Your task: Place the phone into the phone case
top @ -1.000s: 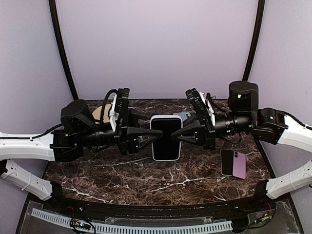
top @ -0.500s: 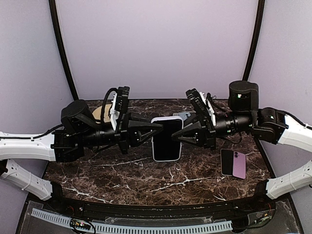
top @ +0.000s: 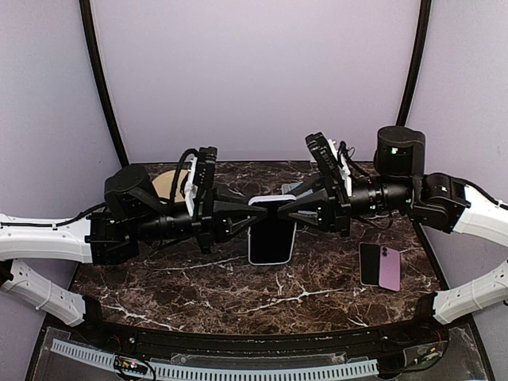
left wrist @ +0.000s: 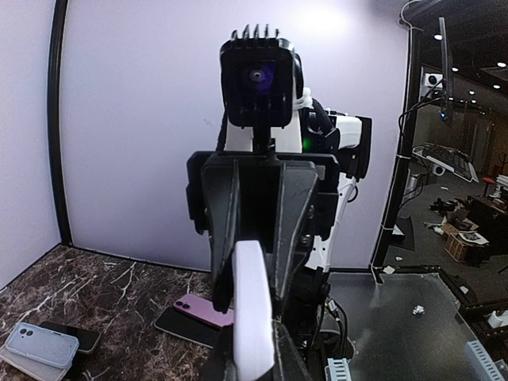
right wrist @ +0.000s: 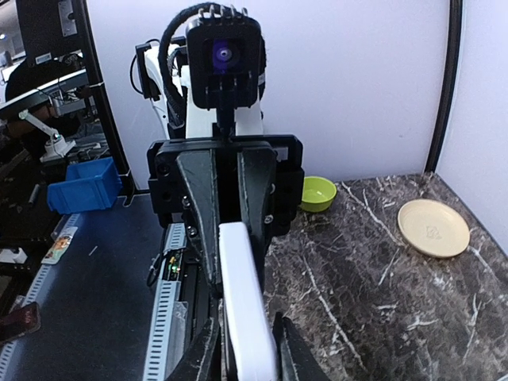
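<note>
Presently the phone [top: 271, 232] hangs in the air over the middle of the tabletop [top: 198, 282], between the two claws.

- Left claw [top: 252, 216]: clamped narrow onto the phone's left long edge.
- Right claw [top: 287, 214]: still closing on the right long edge.
- Each wrist view shows the white rim edge-on between that claw's own fingers, with the opposite claw straight behind it.
- Long axis: it runs up and down, with the dark face turned toward the overhead camera. Both claws are at the upper half, so most of the length hangs down toward the table.
- Phone case [left wrist: 41, 345]: pale blue, lying flat on the tabletop, well apart from the phone. It sits low and left in the left wrist view, which we read as the far side, beyond the phone. From overhead the claws largely hide it.
- Two spare handsets [top: 379, 266] lie side by side near the right arm.

Judgement: the coming move turns on carrying the phone away from the bases and down, with its long axis matched to the case. We cannot tell exactly how the case is turned. The right arm looks slightly nearer to it.
</note>
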Robot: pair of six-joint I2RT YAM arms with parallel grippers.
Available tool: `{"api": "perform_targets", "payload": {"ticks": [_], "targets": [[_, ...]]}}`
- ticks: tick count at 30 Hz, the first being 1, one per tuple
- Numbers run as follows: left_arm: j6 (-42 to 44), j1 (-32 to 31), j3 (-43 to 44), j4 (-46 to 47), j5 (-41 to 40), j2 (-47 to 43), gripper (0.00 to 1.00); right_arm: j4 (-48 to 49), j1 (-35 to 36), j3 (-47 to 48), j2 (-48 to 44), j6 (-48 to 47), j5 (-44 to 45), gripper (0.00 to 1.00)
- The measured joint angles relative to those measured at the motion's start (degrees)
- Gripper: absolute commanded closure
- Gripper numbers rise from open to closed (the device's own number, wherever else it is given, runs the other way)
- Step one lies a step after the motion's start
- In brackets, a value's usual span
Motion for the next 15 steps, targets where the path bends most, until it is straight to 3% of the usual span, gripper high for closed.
{"api": "perform_targets", "payload": {"ticks": [2, 8, 12, 15], "targets": [[0.1, 0.0, 0.0, 0.0, 0.1, 0.0, 1.00, 0.1, 0.0, 0.1, 0.3, 0.6, -0.5, 0.99], [-0.1, 0.0, 0.0, 0.0, 0.9, 0.0, 1.00, 0.3, -0.1, 0.1, 0.3, 0.8, -1.6, 1.00], [-0.1, -0.1, 0.0, 0.1, 0.9, 0.0, 1.00, 0.3, -0.1, 0.1, 0.3, 0.8, -1.6, 0.79], [-0.2, -0.2, -0.3, 0.7, -0.2, -0.2, 1.00, 0.8, -0.1, 0.1, 0.3, 1.1, -1.3, 0.77]]}}
